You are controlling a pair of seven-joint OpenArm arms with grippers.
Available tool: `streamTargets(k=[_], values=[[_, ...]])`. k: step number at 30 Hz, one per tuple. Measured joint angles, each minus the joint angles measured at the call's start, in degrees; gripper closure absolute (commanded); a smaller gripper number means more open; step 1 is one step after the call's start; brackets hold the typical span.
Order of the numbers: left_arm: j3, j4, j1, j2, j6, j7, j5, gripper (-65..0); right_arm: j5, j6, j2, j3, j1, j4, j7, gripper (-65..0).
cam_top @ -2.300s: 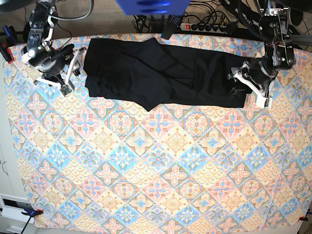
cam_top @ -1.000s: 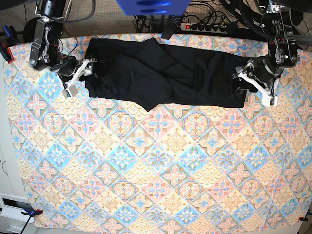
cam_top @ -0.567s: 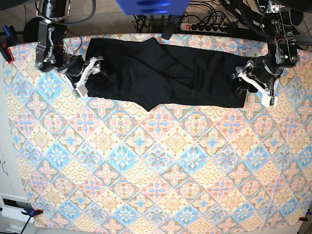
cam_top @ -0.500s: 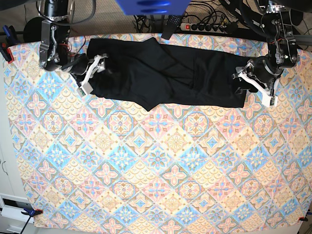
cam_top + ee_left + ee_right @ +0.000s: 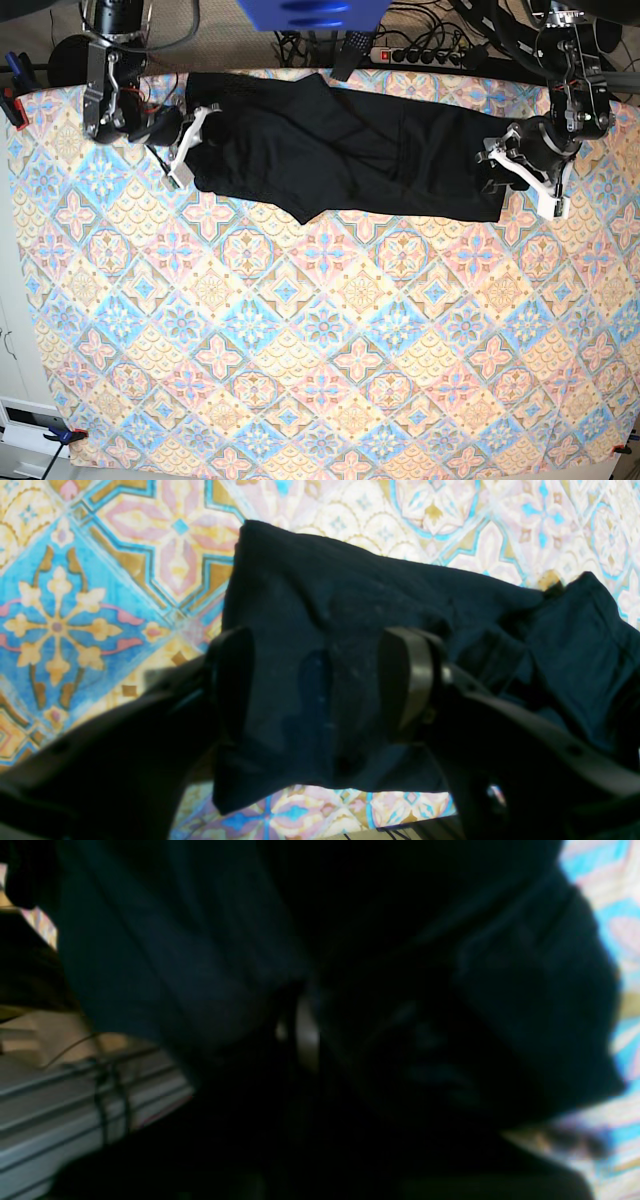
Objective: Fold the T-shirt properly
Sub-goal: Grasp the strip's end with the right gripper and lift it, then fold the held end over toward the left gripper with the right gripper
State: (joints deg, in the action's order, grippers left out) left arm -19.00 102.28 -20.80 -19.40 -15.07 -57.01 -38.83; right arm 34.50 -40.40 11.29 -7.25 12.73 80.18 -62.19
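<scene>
- Right gripper (image 5: 192, 145) is pressed together on the T-shirt (image 5: 340, 150); in the base view it sits at the shirt's end near the cloth's far left corner, with dark fabric bunched around its pale fingers (image 5: 182, 160).
- Seen from the right wrist, black fabric (image 5: 210, 965) fills nearly the whole frame, too dark and blurred to show the jaws; a pale sliver shows in the middle and a strip of patterned cloth (image 5: 620, 1050) at the right edge.
- Left gripper (image 5: 320, 680) is spread wide, its black fingers over a flat part of the shirt (image 5: 350, 630); the fabric lies below the fingers, and I cannot tell whether they touch it.
- From the base view that gripper (image 5: 520, 175) stands at the shirt's other end, near the table's far right corner, at the shirt's near corner.
- Stretched along the far edge of the table (image 5: 320, 380), the shirt is a long dark band running from one gripper to the other, with a pointed flap hanging toward the middle and diagonal creases across it.
- Under it lies a tablecloth with pink, blue and yellow diamond tiles, and the near half carries only that pattern.
- Off the table's near left corner lie a power strip (image 5: 420, 55) and tangled cables, with a blue object (image 5: 310, 14) at the top of the frame.
</scene>
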Motion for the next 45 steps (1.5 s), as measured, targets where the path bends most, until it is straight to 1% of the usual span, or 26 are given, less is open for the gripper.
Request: streamTargets(k=[1,3,7,8,10,13,15,18,19,23,25,26,27,29,30,32,35,37,38,41,43,45], values=[[0.00,0.00,0.00,0.00,0.00,0.02,0.00,-38.3,-0.50,0.55,-0.02,-0.46,-0.98,0.00,0.11,-0.4],[0.00,0.00,0.00,0.02,0.00,0.02,0.00,-38.3,-0.83,0.57,0.13,-2.10,-2.56,0.00,0.50,-0.2],[0.00,0.07,0.00,0.00,0.00,0.02,-0.02,-38.3,-0.68,0.55,0.35,-6.54,-2.91,0.00,0.13,-0.3],[0.00,0.07,0.02,0.00,0.00,0.02,-0.02,-38.3,-1.03,0.55,0.74,-7.26,-3.06,-0.13,-0.55,-0.3],[0.00,0.11,-0.02,0.00,0.00,0.02,-0.24,-38.3,-1.60,0.55,2.73,-7.50,-4.24,-0.42,-1.27,-0.3],[0.00,0.11,0.02,0.02,-0.02,0.04,-0.24,-38.1,-3.98,0.81,4.68,-8.50,-7.08,0.09,0.42,-0.3],[0.00,0.17,-0.02,0.07,0.00,0.02,-0.24,-34.4,-4.72,0.68,5.14,-9.18,-8.04,0.59,0.28,-0.3],[-0.02,0.17,0.00,0.02,-0.02,0.07,-0.17,-21.6,-7.21,0.57,5.05,-9.81,-8.07,0.96,-0.35,-0.3],[-0.02,0.17,0.00,0.04,-0.02,0.02,-0.20,-18.6,-7.41,0.59,5.27,-9.62,-7.76,2.12,-0.83,-0.3],[-0.02,0.17,-0.31,0.07,0.00,0.09,-0.22,-18.9,-7.54,0.66,6.54,-9.20,-6.64,10.99,-1.33,-0.4],[-0.26,0.17,-0.68,0.68,0.00,0.09,-0.20,-18.6,-7.54,0.87,6.84,-7.45,-5.14,15.69,-1.42,-0.4],[-0.26,0.15,-0.90,1.05,0.02,0.00,-0.15,-18.6,-7.72,1.07,6.78,-5.99,-4.11,18.47,-1.88,-0.4],[-0.26,0.15,-0.98,1.33,-0.02,0.04,-0.22,-18.5,-7.28,0.39,6.67,-4.33,-3.17,20.79,-2.01,-0.3],[-0.31,0.15,-1.01,2.34,0.00,0.07,0.20,-18.3,-7.23,0.07,6.36,-0.76,-1.57,25.22,-2.58,-0.3],[-0.35,0.15,-1.01,2.89,0.02,0.07,0.31,-17.5,-7.37,0.44,6.38,0.74,-1.27,26.80,-2.40,-0.3],[-0.24,0.09,-1.09,3.61,-0.09,0.02,0.15,-14.1,-7.21,0.39,6.54,3.58,-1.11,28.70,-1.79,-0.3],[-0.28,0.09,-1.11,3.69,0.00,0.07,0.26,-7.1,-7.37,0.59,6.51,8.48,0.26,29.20,-1.57,-0.3],[-0.33,0.09,-1.11,3.72,-0.02,0.04,0.28,-3.3,-8.09,0.57,5.27,12.15,0.94,29.40,-2.62,-0.3],[-0.33,0.09,-1.36,3.85,-0.02,0.13,0.24,-2.3,-8.26,0.55,4.15,13.77,0.92,29.55,-2.73,-0.3],[-0.33,0.07,-2.03,3.98,0.00,0.17,0.28,-2.2,-7.10,0.55,1.55,18.60,0.31,30.51,-1.38,-0.4],[-0.33,-0.02,-2.40,3.82,0.02,0.24,0.44,-2.2,-7.67,0.57,0.37,22.14,-0.20,30.62,-1.55,-0.5],[-0.31,0.00,-2.71,3.98,-0.02,0.22,0.37,-2.2,-7.72,0.57,-1.07,24.33,-0.20,30.60,-2.21,-0.6]])
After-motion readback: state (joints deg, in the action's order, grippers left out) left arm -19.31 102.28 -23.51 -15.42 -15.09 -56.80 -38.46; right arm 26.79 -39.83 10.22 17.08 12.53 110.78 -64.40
